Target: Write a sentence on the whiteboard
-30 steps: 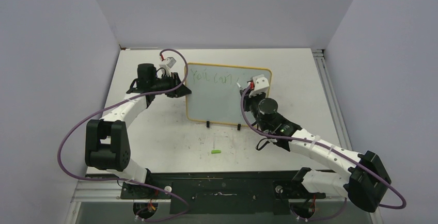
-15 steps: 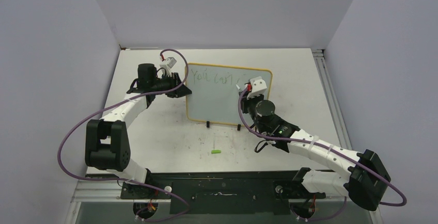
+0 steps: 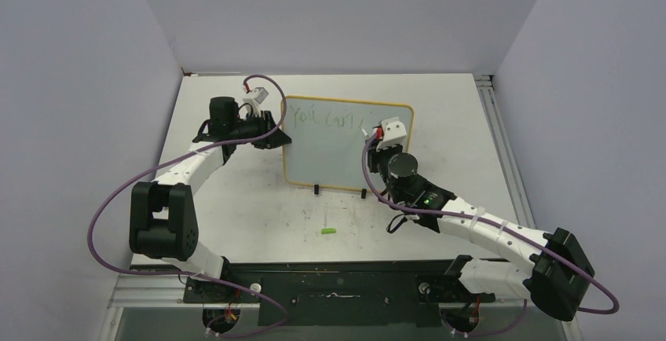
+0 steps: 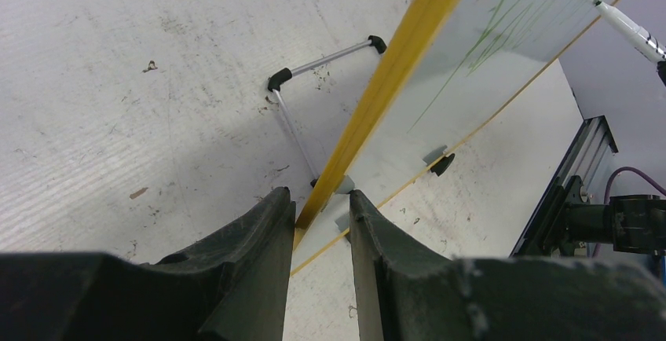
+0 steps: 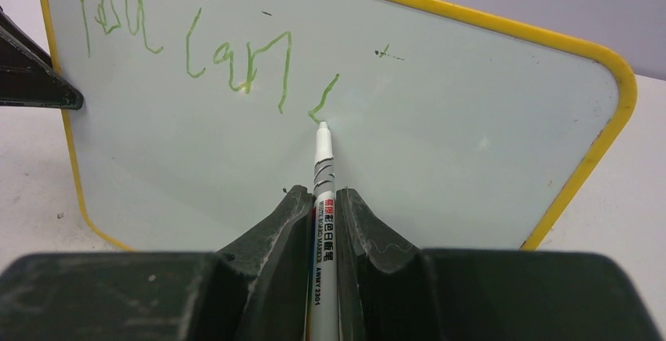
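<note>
The whiteboard [image 3: 330, 156] is pinched at its 9 o'clock edge by the left claw [image 4: 320, 199], whose fingers are drawn narrow onto the yellow frame [image 4: 393, 66]. From that wrist the board shows almost edge-on, so the writing is only skewed green strokes. A wire stand [image 4: 322, 58] lies behind it.

The right claw [image 5: 322, 193] is clamped on a white marker [image 5: 323, 164], with the tip touching the board face. The sentence [image 5: 236, 58] reads "You can", then one short hooked stroke at the tip. The claw body cuts off the board's lower edge.

From above, the board stands upright mid-surface [image 3: 236, 199]. The right wrist hides the board's lower right part. A small green cap [image 3: 328, 232] lies at 6 o'clock, well apart.
</note>
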